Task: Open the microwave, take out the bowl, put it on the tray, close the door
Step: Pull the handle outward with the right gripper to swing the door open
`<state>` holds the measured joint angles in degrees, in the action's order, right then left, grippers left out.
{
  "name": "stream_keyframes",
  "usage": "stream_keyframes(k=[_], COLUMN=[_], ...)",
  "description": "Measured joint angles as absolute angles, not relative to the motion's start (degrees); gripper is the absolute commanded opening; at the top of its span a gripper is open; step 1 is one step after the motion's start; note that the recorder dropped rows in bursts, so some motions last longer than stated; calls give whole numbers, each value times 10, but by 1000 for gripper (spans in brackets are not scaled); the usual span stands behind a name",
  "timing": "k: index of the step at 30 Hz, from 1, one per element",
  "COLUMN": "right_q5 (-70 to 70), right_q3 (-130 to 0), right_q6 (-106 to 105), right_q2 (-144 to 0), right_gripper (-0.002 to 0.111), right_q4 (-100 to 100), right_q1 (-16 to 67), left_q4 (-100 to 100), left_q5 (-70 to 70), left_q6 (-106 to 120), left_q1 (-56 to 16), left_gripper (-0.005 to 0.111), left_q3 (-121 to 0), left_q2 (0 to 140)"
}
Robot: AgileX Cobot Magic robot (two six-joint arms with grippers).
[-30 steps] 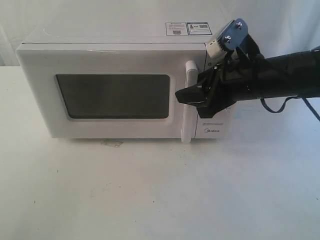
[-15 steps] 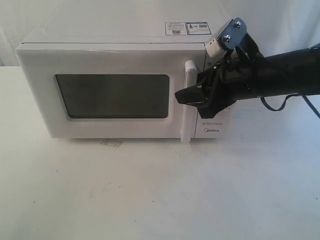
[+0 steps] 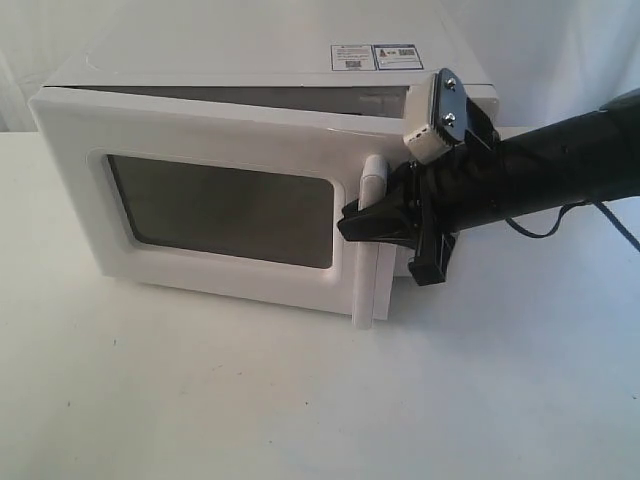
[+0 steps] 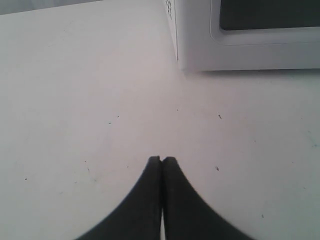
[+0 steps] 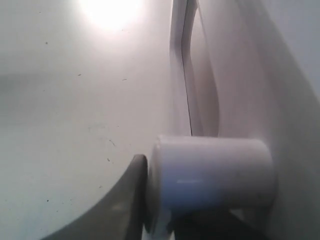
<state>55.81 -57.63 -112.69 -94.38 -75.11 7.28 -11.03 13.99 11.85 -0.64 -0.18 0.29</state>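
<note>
My black right claw is clamped around the tall white bar handle of the boxy white microwave, whose dark-windowed door stands partly ajar. Opening is the step in hand; next, I judge, it needs a wider outward swing. The bowl isn't visible

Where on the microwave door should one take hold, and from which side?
Grip the vertical bar handle near its middle, coming from the opening edge of the door. The bar stands off it, leaving a gap behind for one finger.
</note>
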Motion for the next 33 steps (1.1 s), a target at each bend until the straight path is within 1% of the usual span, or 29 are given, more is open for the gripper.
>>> stream_keyframes(k=[5,7,8,9,10,11,12,19,23,29,33], right_q5=[543,538,537,536,534,534,537,535,541,681,699], right_q3=[-576,-576,-576,-576,-576,-576,-576,-576,-576,-583,-584], right_q6=[-1083,-1062,-1057,-1048,-1039,-1031,-1010,-927,-882,-746,-670], right_q2=[-929,-924,-923,-921,-915,-913,-908,-876,-861,-803,-784], right_gripper=[0,8,20,37,46,57,59,54,54,54,54], right_q4=[-727,-720,-718,-714,-701,-697,-687,-615,-587,-556,-514], right_q1=[77,80,80,80,82,84,86,96,97,97,97], left_q4=[-110,-110,-110,-110,-110,-110,-110,-110,-110,-110,-110], left_q5=[140,140,140,140,140,140,140,140,140,140,140], left_q6=[118,118,118,118,118,118,118,118,118,118,118], left_q1=[-6,-6,-6,-6,-6,-6,-6,-6,-6,-6,-6], left_gripper=[0,0,0,0,0,0,0,0,0,0,0], left_q3=[-2,-2,-2,-2,-2,-2,-2,-2,-2,-2,-2], left_q2=[3,3,3,3,3,3,3,3,3,3,3])
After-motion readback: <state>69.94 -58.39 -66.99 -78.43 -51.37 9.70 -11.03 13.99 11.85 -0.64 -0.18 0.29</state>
